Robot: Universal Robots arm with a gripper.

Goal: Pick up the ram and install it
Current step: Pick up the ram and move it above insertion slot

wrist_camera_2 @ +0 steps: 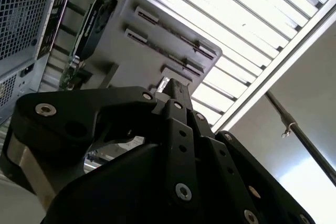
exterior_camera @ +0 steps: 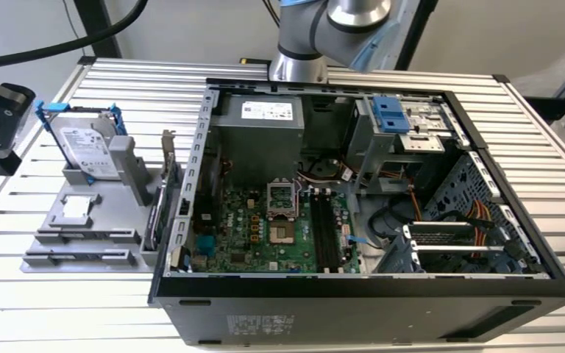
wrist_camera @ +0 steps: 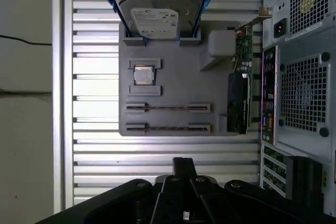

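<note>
Pincer (wrist_camera: pixel 184 165) pressed together, poised over slatted table (wrist_camera: pixel 94 150); open computer case (exterior_camera: pixel 361 287) alongside; grey tray (wrist_camera: pixel 173 85) near fingertips, hard drive (wrist_camera: pixel 157 17) propped on it; ram impossible to locate, tray's two long slots (wrist_camera: pixel 168 107) mere thin dark lines.

Both wrist views (one perhaps oblique) share holder (wrist_camera: pixel 178 83) (wrist_camera_2: pixel 149 51).
</note>
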